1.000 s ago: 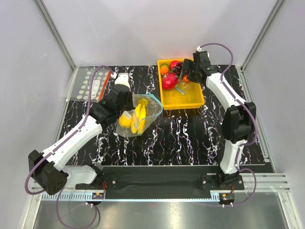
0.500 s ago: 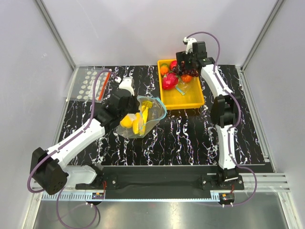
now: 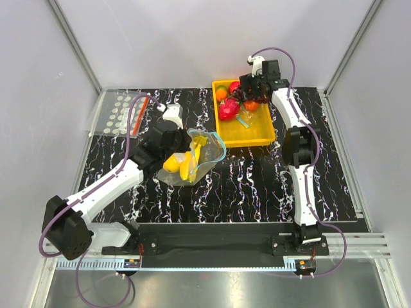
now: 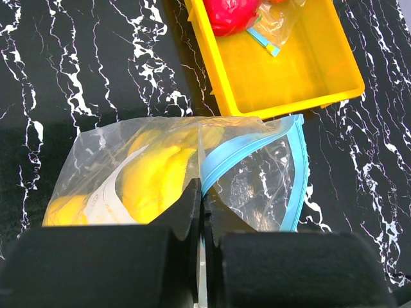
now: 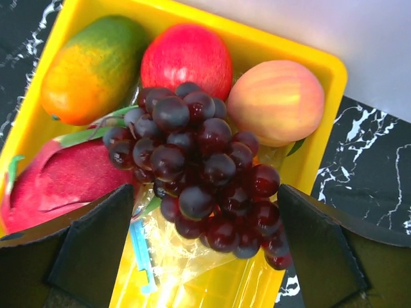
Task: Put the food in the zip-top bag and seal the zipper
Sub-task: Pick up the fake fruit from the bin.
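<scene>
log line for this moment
left pincer: shut on zip-top bag | right pincer: open above grapes in tray | bananas: bagged

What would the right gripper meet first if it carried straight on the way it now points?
Most likely the grapes: in the right wrist view they sit centred between the open jaws of the right gripper, lying in the yellow tray. How far off they are is unclear.

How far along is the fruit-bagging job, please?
Done: bananas and lemon lie inside the zip-top bag. In hand: the left gripper pinches the bag's open mouth while the right gripper hangs open over the grapes in the yellow tray. Left: grapes, possibly other tray fruit, then pressing the teal zipper shut.
</scene>
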Robot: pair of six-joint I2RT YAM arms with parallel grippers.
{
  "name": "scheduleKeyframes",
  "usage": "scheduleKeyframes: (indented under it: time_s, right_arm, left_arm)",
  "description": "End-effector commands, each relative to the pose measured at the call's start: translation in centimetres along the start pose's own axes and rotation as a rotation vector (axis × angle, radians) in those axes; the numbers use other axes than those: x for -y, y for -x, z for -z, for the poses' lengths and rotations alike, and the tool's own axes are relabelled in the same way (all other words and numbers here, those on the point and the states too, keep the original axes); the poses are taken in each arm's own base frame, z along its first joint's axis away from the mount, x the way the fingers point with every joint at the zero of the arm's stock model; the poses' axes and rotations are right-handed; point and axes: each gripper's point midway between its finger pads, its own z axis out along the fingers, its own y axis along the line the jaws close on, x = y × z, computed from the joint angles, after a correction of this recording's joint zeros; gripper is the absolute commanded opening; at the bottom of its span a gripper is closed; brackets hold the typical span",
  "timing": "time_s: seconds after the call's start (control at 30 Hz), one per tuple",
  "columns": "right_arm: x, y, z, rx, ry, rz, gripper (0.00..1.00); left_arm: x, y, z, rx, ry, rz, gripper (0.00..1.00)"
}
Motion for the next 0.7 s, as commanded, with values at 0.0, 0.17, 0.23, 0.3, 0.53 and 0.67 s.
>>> scheduleKeyframes:
  time_s: [0.0, 0.17, 0.23, 0.3, 0.53, 0.67]
  right_arm:
    - [-0.3, 0.3, -0.7, 0.016, 0.011, 0.028, 1.00]
    - [0.1, -0.5, -1.1, -0.002, -0.012, 0.010, 0.81]
    - [-0.2, 0.0, -0.6, 0.006, -0.004, -0.003, 0.62]
    - [-0.6, -0.2, -0.3, 0.009, 0.014, -0.010, 0.40]
    - [-1.7, 3.8, 4.0, 0.137, 0.034, -0.071, 0.04]
    - [-2.2, 6.5, 7.0, 0.218, 0.044, -0.089, 0.00]
  left_arm:
    - [1.2, 1.3, -0.3, 0.050, -0.045, 0.020, 0.00]
    - [1.0, 1.2, -0.2, 0.045, -0.043, 0.018, 0.00]
    - [1.1, 1.2, -0.2, 0.045, -0.045, 0.018, 0.00]
    - [1.3, 1.3, -0.2, 0.046, -0.050, 0.016, 0.00]
    - [1.3, 1.3, 0.2, 0.044, -0.049, 0.015, 0.00]
    - [1.2, 1.5, 0.6, 0.053, -0.044, 0.015, 0.00]
